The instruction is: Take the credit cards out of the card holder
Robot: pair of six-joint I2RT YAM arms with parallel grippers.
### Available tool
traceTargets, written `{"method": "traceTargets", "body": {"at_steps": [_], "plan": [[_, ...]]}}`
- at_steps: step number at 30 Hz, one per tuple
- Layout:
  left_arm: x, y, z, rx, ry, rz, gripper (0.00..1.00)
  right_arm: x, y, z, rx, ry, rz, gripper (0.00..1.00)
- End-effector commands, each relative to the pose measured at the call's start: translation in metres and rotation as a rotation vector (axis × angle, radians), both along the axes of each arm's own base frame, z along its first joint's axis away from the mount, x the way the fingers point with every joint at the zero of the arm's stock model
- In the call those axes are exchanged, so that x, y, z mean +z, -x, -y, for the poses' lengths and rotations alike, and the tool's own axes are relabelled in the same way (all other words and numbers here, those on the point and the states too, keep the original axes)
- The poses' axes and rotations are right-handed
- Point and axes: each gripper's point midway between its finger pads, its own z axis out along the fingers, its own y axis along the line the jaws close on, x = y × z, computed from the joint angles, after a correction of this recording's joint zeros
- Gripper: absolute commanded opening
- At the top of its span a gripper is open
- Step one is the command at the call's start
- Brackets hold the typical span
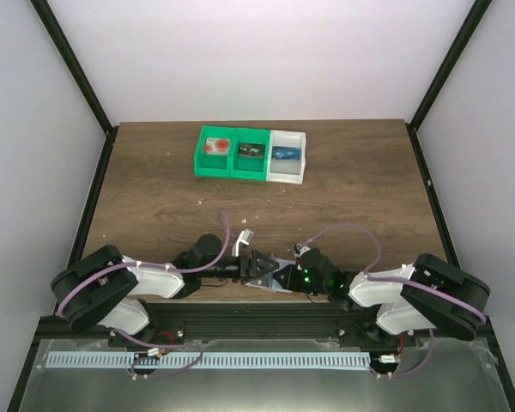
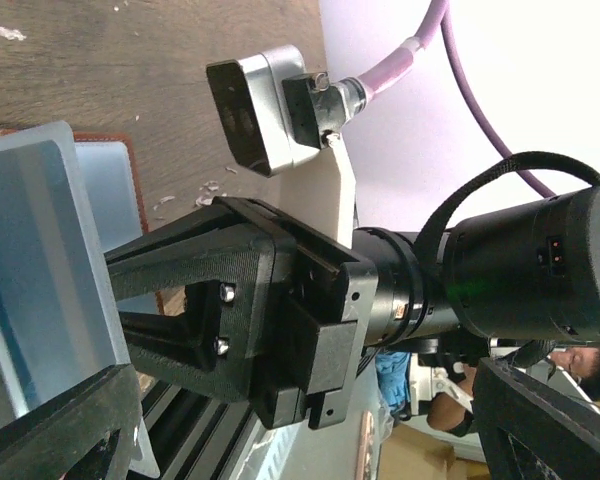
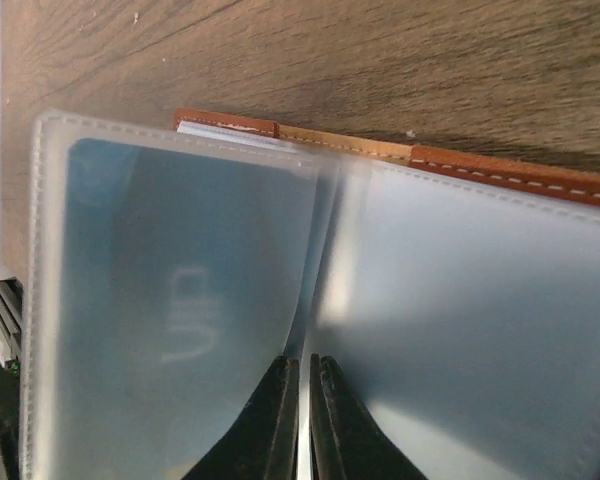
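- Right claw [image 3: 302,400]: black tips pinched almost together on the centre fold of the open orange-brown leather card holder [image 3: 460,165], at the table's near edge.
- Blue plastic credit card [image 3: 180,320]: inside the left frosted sleeve.
- Left claw [image 1: 256,268]: jaws wide apart, gripping nothing.
- Dark wooden table [image 1: 352,206]; white walls [image 1: 240,60].

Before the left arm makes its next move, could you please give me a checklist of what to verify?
1. Right claw closed on the card holder, at the fold between its sleeves: ok.
2. Left claw open, ready to take a card: ok.
3. Blue card visible inside a sleeve: ok.
4. Sleeve opening facing the left claw: cannot tell.
5. Any card out of the holder: not ok, none seen.
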Motion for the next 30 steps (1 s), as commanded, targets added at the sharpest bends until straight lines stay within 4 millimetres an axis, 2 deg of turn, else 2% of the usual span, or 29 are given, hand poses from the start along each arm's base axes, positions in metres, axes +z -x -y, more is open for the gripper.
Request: {"method": "traceTargets", "body": {"at_steps": [1, 10, 18, 21, 26, 30], "plan": [[0.013, -0.003, 0.010, -0.010, 0.048, 0.031, 0.92, 0.002, -0.004, 0.002, -0.025, 0.007, 0.017, 0.07], [0.007, 0.001, 0.017, -0.030, 0.053, 0.006, 0.92, 0.020, -0.012, 0.024, -0.118, 0.025, 0.077, 0.14], [0.007, 0.001, 0.025, -0.047, 0.066, 0.000, 0.93, 0.038, -0.017, 0.052, -0.237, 0.015, 0.131, 0.17], [0.001, 0.001, 0.024, -0.048, 0.041, 0.003, 1.00, 0.046, -0.018, 0.060, -0.268, 0.000, 0.151, 0.18], [-0.012, -0.002, 0.018, -0.019, -0.024, 0.016, 1.00, 0.059, -0.017, 0.065, -0.281, -0.035, 0.174, 0.19], [-0.026, -0.006, 0.009, 0.003, -0.077, 0.006, 0.99, 0.060, -0.016, 0.061, -0.260, -0.037, 0.174, 0.19]]}}
